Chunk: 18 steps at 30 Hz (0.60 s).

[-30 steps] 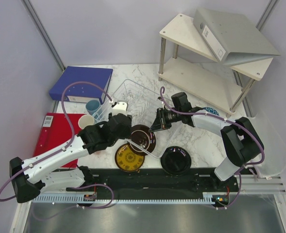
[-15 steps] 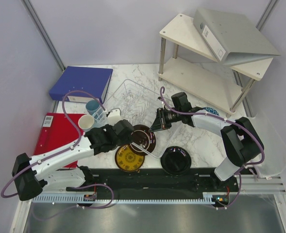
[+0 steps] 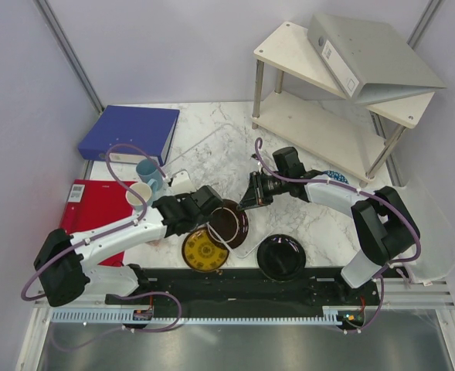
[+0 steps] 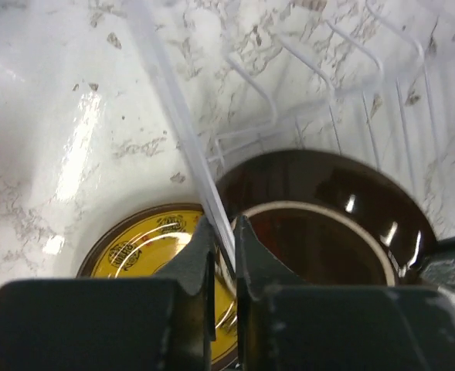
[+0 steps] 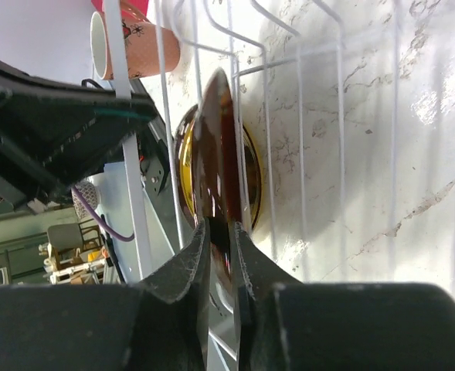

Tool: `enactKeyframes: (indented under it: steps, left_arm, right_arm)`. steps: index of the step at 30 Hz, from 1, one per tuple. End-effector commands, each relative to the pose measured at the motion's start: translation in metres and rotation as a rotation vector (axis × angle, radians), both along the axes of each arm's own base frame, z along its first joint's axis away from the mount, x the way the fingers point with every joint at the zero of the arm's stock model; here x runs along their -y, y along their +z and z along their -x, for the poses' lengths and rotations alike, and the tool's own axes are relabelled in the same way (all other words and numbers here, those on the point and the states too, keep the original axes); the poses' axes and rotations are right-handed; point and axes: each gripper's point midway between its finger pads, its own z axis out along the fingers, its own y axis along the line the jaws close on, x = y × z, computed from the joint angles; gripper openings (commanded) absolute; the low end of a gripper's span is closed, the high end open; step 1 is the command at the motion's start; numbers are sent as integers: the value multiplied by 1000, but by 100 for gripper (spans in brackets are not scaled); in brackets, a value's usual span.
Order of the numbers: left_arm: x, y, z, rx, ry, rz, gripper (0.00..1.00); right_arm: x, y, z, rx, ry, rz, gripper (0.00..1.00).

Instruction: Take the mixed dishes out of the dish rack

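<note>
The dish rack [image 3: 198, 145] is a thin white wire basket at mid-table. My left gripper [image 3: 212, 216] is shut on its near rim bar; in the left wrist view that bar [image 4: 173, 108] runs down between my left gripper's [image 4: 225, 232] fingers. A dark red-black plate [image 3: 227, 221] sits tilted in the rack, and my right gripper [image 3: 246, 202] is shut on its rim. In the right wrist view the plate [image 5: 215, 131] sits edge-on in my right gripper [image 5: 222, 232]. A yellow plate [image 3: 204, 251] and a black plate [image 3: 280, 256] lie flat near the front.
A light-blue mug [image 3: 148, 171] and a white mug [image 3: 138, 193] stand left of the rack. A blue binder [image 3: 130, 131] lies beyond them, and a red folder [image 3: 88, 212] to their left. A white two-tier shelf [image 3: 312, 127] stands back right, with a small blue dish [image 3: 336, 176] near it.
My left gripper moved down to the rack's near rim and closed on the bar. The rack shifted. The right arm and its plate stayed put.
</note>
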Motion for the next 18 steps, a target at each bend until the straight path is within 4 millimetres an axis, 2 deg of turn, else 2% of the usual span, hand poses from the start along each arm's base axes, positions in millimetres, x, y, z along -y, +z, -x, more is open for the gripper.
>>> enactKeyframes:
  steps: [1, 18]
  left_arm:
    - [7, 1, -3, 13, -31, -15, 2]
    - [5, 9, -7, 62, 23, 46, 2]
  right_arm:
    - [1, 10, -6, 39, -14, -16, 0]
    - [0, 6, -3, 24, -6, -15, 0]
